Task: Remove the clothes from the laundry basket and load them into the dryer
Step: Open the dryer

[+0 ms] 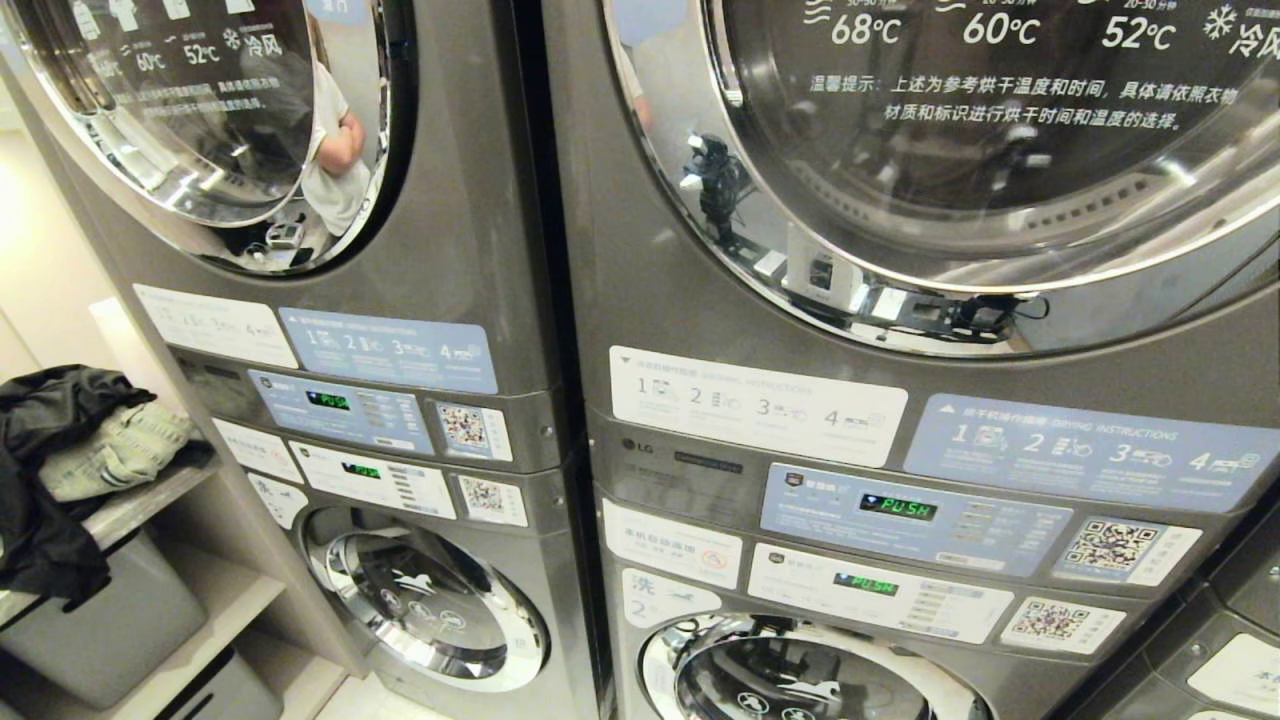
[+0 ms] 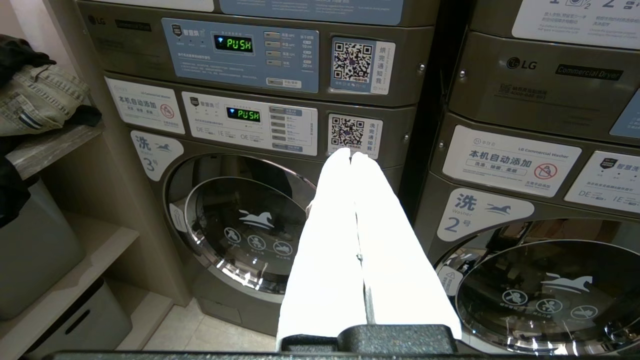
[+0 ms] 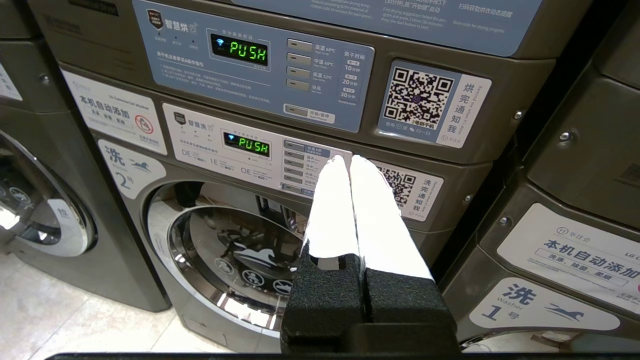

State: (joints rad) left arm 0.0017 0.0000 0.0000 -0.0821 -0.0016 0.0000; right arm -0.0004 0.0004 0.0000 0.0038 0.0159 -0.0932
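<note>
You got bright, even indoor light; glare streaked the chrome dryer door (image 1: 960,190), white fingers (image 2: 350,240) blew out, head-view edges bowed, focus stayed sharp.

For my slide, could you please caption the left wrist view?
Shut left gripper faces washer 3, clothes shelved alongside.

We see our left gripper (image 2: 351,156) and right gripper (image 3: 345,161) each reaching up from bottom centre, white fingers pressed together, empty.

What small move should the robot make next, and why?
Probably turn left toward the clothes heaped on the shelf: both dryer doors are shut, and the left gripper and right gripper have their fingers together, holding nothing.
</note>
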